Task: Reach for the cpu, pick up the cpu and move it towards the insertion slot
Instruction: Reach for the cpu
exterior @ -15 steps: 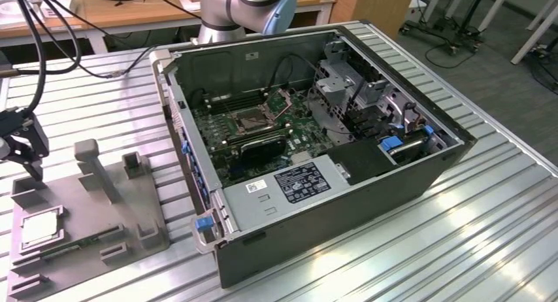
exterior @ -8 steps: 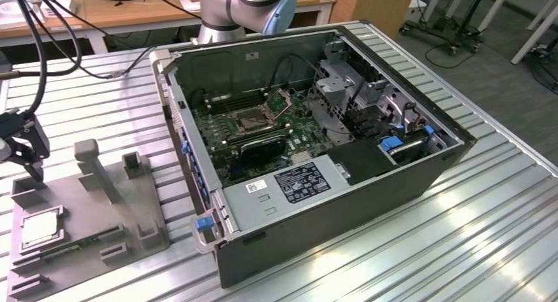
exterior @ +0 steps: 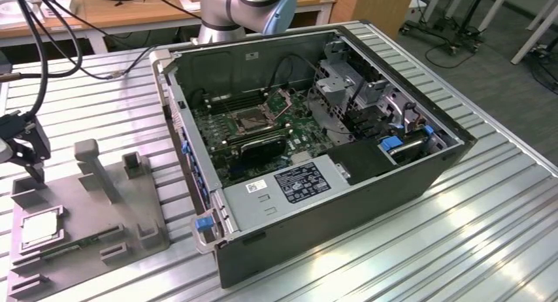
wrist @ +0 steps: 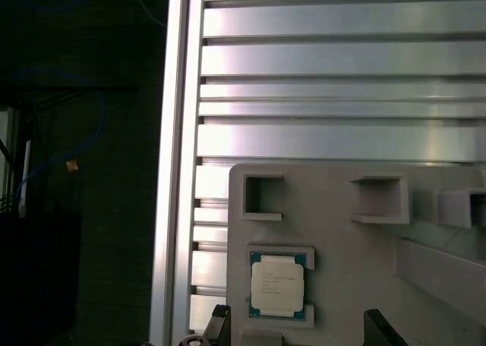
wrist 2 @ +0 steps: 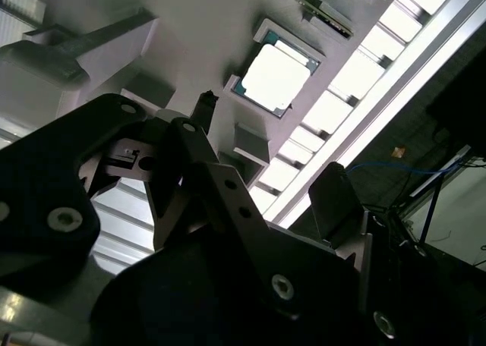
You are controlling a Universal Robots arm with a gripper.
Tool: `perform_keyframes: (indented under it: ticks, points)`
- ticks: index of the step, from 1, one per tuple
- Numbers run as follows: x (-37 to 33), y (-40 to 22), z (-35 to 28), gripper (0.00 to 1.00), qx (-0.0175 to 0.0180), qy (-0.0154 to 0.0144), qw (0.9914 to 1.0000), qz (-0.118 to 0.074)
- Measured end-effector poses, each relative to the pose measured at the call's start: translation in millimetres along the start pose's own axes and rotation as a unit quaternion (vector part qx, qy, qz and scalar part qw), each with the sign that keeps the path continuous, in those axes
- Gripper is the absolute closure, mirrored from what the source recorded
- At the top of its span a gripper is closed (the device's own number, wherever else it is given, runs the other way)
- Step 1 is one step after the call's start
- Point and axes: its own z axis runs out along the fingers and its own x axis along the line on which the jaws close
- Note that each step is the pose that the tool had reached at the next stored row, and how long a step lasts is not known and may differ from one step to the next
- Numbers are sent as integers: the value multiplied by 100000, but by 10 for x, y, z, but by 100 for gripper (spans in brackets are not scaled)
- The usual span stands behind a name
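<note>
Black two-finger gripper hovers over the grey plastic tray, fingers spread apart, nothing between them.

The cpu, a small flat square chip with a pale silver top, lies flat in a tray recess. In the first wrist view a fingertip stands off each side of it. The insertion slot, a metal-framed socket on the green motherboard, sits in the open black computer case, well apart from the tray towards the exterior view's right.
</note>
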Motion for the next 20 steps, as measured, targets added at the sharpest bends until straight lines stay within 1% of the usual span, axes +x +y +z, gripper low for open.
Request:
perform_keyframes:
  ticks: [6, 14, 20]
  points:
    - [0, -5, 25, 24, -12, 0, 100000, -3]
    - [1, -20, 92, 24, -36, -9, 100000, 3]
    - [1, -27, 120, 24, -32, -6, 100000, 0]
